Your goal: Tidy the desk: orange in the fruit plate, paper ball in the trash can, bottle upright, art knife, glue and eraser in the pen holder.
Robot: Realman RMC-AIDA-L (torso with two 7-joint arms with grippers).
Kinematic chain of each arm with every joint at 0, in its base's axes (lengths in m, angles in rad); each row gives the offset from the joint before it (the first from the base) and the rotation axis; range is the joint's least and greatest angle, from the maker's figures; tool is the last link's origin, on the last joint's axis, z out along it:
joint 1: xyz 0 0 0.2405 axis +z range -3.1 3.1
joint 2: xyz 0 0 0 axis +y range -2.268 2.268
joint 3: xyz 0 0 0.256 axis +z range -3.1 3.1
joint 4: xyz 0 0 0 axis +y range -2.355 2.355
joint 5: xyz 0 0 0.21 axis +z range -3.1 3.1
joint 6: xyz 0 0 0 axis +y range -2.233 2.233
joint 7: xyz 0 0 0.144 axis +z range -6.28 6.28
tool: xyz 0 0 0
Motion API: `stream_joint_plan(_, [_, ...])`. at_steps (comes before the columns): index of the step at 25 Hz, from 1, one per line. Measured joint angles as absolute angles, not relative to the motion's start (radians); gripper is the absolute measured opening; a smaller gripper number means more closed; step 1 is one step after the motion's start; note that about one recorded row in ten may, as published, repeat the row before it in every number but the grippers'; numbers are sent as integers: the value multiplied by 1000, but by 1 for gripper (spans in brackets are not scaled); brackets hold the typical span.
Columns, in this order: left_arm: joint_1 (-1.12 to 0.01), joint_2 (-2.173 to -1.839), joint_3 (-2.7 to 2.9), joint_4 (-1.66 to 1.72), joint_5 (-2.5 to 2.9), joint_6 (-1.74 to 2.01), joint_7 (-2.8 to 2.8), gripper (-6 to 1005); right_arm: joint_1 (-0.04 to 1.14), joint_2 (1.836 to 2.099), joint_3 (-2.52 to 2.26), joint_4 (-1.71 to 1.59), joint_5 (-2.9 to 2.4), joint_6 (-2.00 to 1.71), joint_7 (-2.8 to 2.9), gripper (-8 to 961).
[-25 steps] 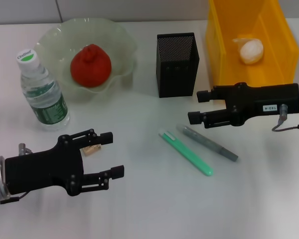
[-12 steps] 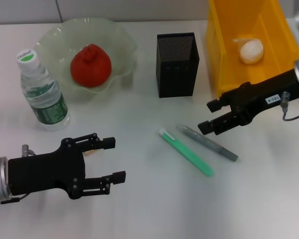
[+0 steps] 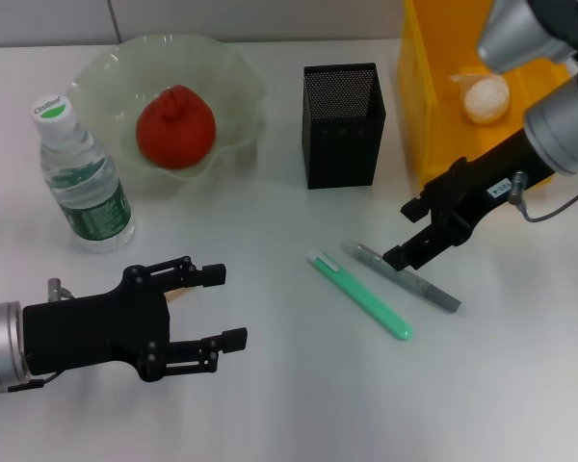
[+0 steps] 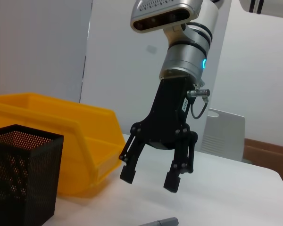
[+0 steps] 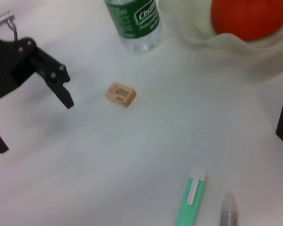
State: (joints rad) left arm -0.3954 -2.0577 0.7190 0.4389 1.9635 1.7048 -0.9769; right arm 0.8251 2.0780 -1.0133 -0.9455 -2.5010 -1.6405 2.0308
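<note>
While both jaws gape, right gripper [image 3: 405,234] hangs beside glue [image 3: 402,276].

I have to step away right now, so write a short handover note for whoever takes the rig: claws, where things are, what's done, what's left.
Right claw: open, empty, tilted down over the grey glue.
Left claw: open, empty, low over the table's near left, by the eraser.
Done: orange in the fruit plate; paper ball in the yellow trash can; bottle upright.
Left: glue, green art knife and eraser, all on the table, go into the black pen holder.
</note>
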Motion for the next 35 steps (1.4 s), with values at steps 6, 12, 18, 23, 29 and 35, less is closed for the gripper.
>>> stream_joint_plan(6, [-396, -2059, 719, 436, 1963, 1702, -974, 790, 838, 2080, -1113, -946, -2497, -1604, 2036, 833])
stream_joint_plan(12, [-404, -2060, 719, 433, 1963, 1699, -974, 789, 839, 2083, -1159, -946, -2496, -1581, 2035, 833])
stream_joint_plan(18, [-406, -2060, 719, 431, 1962, 1695, -974, 787, 831, 2084, -1163, -950, -2467, -1579, 2030, 833])
stream_joint_plan(23, [-406, -2060, 719, 431, 1962, 1692, -975, 786, 833, 2085, -1204, -958, -2436, -1579, 2020, 833])
stream_joint_plan(29, [-403, -2060, 719, 431, 1962, 1689, -975, 785, 841, 2086, -1264, -958, -2399, -1564, 2007, 833])
stream_joint_plan(35, [-398, -2060, 719, 431, 1963, 1689, -974, 784, 845, 2086, -1341, -950, -2375, -1510, 2009, 832])
